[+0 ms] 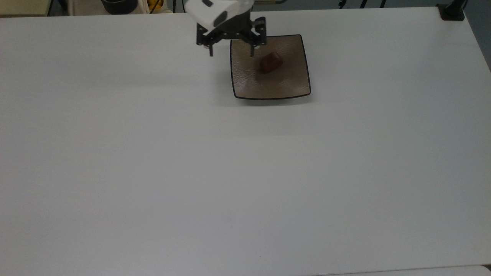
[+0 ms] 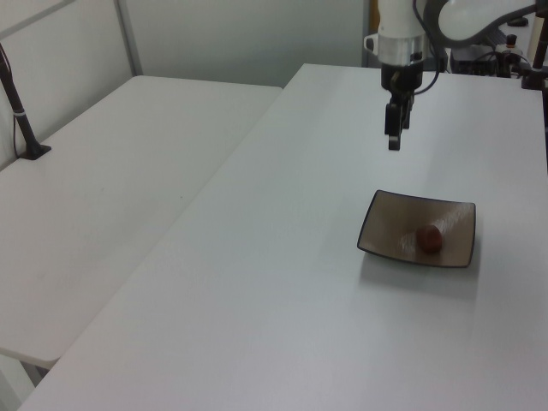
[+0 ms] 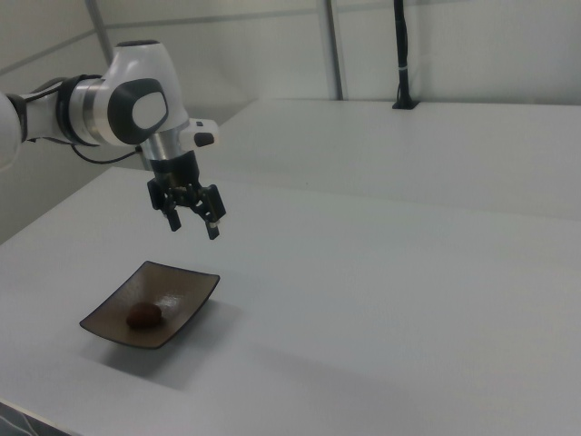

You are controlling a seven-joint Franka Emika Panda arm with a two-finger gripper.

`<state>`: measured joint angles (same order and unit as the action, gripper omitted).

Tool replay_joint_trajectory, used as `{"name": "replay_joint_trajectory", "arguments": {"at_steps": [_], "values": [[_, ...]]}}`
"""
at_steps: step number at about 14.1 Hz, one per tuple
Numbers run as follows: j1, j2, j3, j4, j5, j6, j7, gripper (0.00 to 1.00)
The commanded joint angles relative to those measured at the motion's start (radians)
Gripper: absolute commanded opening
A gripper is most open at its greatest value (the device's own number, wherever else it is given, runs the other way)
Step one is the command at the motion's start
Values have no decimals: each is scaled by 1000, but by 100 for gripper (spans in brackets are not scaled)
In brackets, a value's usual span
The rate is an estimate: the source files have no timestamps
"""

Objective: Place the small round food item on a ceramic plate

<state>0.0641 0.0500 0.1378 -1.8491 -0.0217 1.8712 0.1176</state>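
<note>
Now food item [image 1: 271, 62] sits on plate [image 1: 245, 82] w/ gripper [image 1: 231, 51] raised, jaws spread, empty.

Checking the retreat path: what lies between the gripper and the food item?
Nothing. In the right view the open gripper hangs in air above the plate; only open air separates it from the food item.

text: none legible | labels: none | brands: none readable on the arm [image 3: 118, 104] | numbers: none | signs: none | bench [image 1: 245, 172]: plain white, unmarked | plate [image 1: 295, 82]: no print, fine texture alone
</note>
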Motion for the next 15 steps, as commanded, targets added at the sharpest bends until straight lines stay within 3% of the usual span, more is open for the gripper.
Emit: {"name": "replay_joint_trajectory", "arguments": {"at_steps": [1, 5, 15], "values": [[5, -41, -108, -21, 19, -18, -93, 100], [-6, -42, -164, -22, 19, -12, -101, 100], [29, -93, -165, -9, 31, -50, -85, 100]]}}
